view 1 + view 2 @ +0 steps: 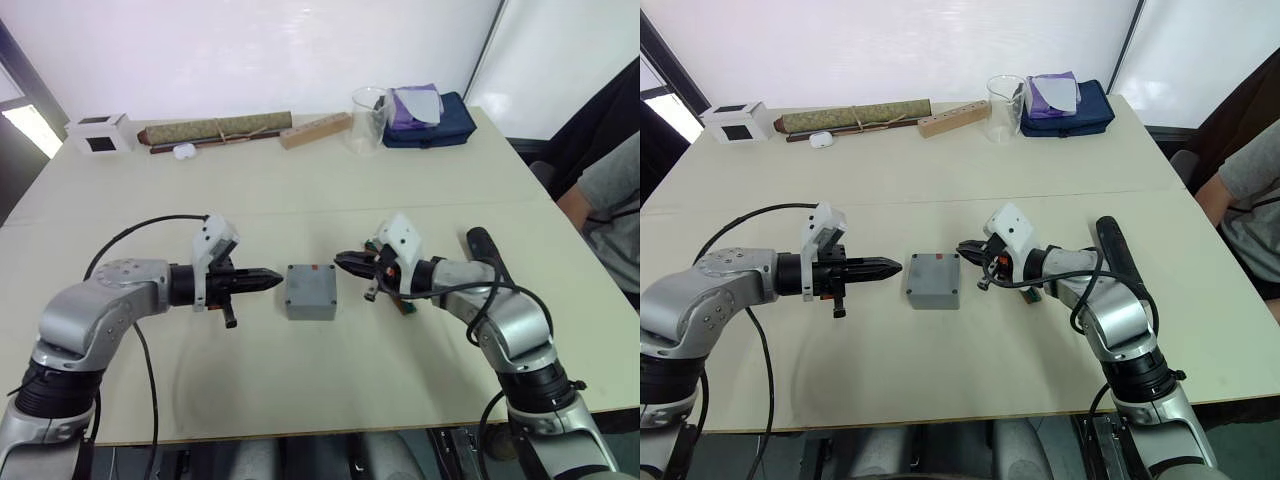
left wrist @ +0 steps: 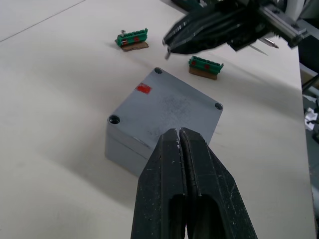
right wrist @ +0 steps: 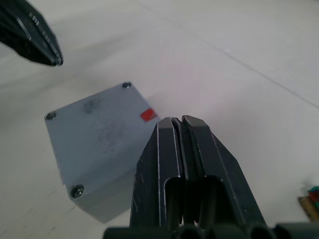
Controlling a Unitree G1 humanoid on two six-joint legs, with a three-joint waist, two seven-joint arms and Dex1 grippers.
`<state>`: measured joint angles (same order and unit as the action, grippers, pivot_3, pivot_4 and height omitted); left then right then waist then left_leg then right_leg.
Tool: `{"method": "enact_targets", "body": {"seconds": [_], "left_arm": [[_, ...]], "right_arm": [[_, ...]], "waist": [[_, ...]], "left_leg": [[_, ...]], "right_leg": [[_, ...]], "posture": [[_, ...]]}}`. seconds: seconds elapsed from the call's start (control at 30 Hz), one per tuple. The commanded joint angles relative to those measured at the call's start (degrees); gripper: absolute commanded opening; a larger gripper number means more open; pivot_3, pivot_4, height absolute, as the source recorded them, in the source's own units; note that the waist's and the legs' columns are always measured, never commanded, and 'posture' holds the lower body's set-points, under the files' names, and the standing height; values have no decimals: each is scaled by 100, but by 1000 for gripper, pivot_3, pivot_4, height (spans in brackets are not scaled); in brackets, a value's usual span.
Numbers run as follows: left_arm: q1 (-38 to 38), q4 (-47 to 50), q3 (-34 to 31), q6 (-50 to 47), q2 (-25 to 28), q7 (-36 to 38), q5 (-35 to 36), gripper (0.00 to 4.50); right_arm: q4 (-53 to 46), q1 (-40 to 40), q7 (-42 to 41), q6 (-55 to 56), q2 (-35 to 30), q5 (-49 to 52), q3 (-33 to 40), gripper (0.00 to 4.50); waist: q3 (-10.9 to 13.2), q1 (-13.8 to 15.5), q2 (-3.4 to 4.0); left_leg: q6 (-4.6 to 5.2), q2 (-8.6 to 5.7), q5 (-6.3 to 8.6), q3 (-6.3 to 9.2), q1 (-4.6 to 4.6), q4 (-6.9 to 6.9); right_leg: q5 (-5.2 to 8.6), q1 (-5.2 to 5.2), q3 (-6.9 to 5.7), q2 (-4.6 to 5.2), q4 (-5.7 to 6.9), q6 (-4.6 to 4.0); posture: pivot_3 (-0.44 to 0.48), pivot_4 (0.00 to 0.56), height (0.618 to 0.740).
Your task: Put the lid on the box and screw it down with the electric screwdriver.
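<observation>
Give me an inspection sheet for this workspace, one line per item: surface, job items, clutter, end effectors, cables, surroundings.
Surface: beige table, seam across the middle.
Job items: grey box at centre, lid seated on it, red mark on top; black electric screwdriver lying beside the right arm.
Clutter: two green terminal blocks, white cube, rolled mat, wooden block, clear beaker, blue pouch.
End effectors: left end effector shut, empty; right end effector shut on a small screw; both flank the box.
Cables: black cable looping over the left arm.
Surroundings: seated person at the right.
</observation>
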<state>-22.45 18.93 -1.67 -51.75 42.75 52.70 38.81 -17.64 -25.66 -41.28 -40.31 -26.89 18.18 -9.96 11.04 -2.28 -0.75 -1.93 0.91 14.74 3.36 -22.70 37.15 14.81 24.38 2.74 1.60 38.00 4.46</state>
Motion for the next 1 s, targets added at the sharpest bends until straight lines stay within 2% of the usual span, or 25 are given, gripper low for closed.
{"method": "enact_targets", "body": {"seconds": [0.03,1.0], "left_arm": [[-14,187,-18,136,-8,-44,-5,0],[-162,24,158,312,-107,-76,-216,0]], "right_arm": [[-52,-37,-1,196,-5,-44,-12,26],[166,-234,18,238,155,-25,-158,26]], "waist": [[0,-7,0],[0,-12,0]], "left_leg": [[0,0,0,0,0,0],[0,0,0,1,1,-1]], "right_leg": [[0,0,0,-1,0,0],[0,0,0,-1,0,0]], "posture": [[0,150,740],[0,150,740]]}}
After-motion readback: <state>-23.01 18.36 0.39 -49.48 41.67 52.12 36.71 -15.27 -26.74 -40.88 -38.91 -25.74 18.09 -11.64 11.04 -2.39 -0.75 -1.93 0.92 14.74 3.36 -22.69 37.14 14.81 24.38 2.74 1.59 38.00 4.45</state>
